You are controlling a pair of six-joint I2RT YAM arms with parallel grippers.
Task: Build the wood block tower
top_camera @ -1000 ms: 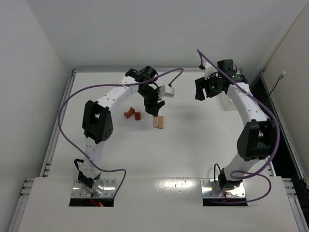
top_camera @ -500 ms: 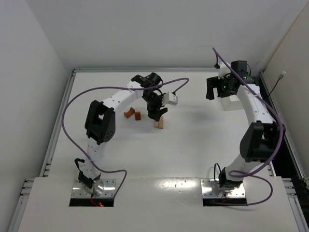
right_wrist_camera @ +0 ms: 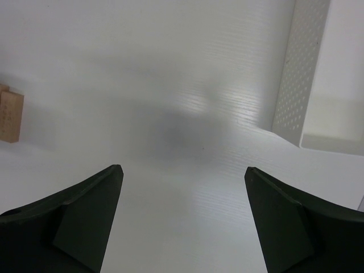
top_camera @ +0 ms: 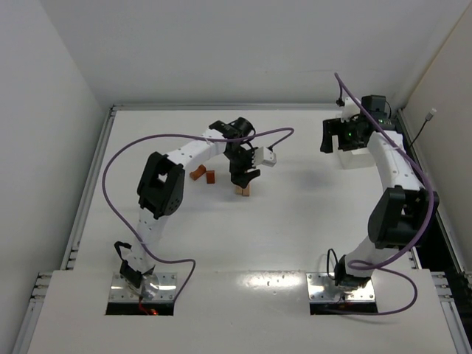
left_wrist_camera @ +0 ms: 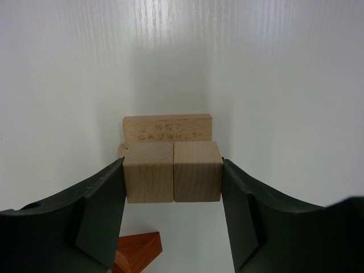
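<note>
Top external shows you the desk (top_camera: 295, 221), the left arm (top_camera: 192, 151) over the blocks (top_camera: 242, 189) mid-desk, the right arm (top_camera: 394, 166) well apart by the tray (top_camera: 352, 157), right fingers (right_wrist_camera: 85, 216) wide, empty. Only left wrist shows left fingers (left_wrist_camera: 102, 210) clamped on two cubes (left_wrist_camera: 172, 172) side by side, the plank (left_wrist_camera: 167, 128) crosswise just behind, a red piece (left_wrist_camera: 136, 250) nearer.

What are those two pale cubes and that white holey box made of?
Pale cubes: seemingly bare light wood, matte, with faint grain lines. White box: thin sheet with rows of small holes, smooth matte white; metal or plastic, I cannot tell.
</note>
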